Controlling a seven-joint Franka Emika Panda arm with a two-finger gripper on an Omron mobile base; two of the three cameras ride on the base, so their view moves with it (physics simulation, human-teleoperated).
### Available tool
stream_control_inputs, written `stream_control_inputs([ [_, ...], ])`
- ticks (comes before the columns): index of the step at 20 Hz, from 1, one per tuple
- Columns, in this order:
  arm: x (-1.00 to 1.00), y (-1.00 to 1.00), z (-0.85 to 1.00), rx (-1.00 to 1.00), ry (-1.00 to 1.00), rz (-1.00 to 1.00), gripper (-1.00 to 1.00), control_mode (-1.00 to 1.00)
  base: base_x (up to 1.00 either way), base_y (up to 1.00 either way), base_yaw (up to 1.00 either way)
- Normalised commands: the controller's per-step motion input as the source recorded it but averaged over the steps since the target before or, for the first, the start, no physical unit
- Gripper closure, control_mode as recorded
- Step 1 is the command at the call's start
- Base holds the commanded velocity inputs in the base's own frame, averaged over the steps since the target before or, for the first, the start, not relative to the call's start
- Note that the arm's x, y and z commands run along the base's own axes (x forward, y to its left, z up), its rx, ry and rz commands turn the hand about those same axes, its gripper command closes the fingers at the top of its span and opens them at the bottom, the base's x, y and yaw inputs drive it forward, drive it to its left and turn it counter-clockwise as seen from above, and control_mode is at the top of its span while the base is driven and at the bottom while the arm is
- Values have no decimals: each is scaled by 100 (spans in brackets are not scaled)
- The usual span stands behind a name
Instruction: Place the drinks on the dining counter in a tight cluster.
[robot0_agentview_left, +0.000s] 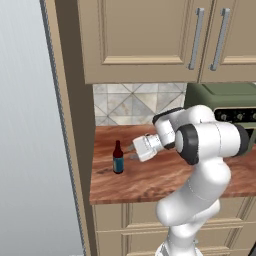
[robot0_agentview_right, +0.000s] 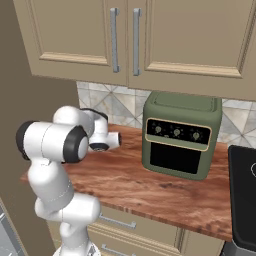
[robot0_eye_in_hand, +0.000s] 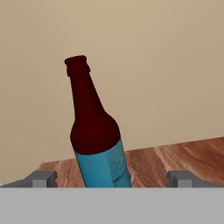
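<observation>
- Slim dark-brown bottle (robot0_agentview_left: 118, 157), blue label: stood upright on the short wood counter (robot0_agentview_left: 165, 180) beneath the beige wall cabinets (robot0_agentview_left: 150, 35), near the counter's left end and close to the tall side panel. It had not yet reached the dining counter, so it was judged the next drink for collection.
- Same bottle in the hand view (robot0_eye_in_hand: 94, 135): appeared leaning only because the camera was rolled; its label sat between the two finger tips, toward 6 o'clock of the frame.
- Gripper (robot0_agentview_left: 131, 151): jaws spread wide, holding nothing, lying at about 3 o'clock of the bottle in the left base view, just beside it and apart from the glass. Judged a side approach, lined up to close on the body.
- Arm: elbow raised over the counter, forearm turned leftward, wrist laid roughly level so the fingers pointed sideways at the bottle.
- Green countertop oven (robot0_agentview_right: 180, 137): stood well apart, clear of the reach.
</observation>
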Motion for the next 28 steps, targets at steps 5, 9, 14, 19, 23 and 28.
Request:
stream_control_inputs([
  [5,0,17,-16,3,0,0,-100,-100,0,0,0],
  [9,0,13,-16,2,0,0,-100,-100,0,0,0],
  [14,0,14,-9,2,0,0,-100,-100,0,0,0],
  [19,0,8,-2,2,0,0,-100,-100,0,0,0],
  [23,1,5,0,1,0,0,-100,-100,0,0,0],
  [28,1,10,0,1,0,0,-100,-100,0,0,0],
])
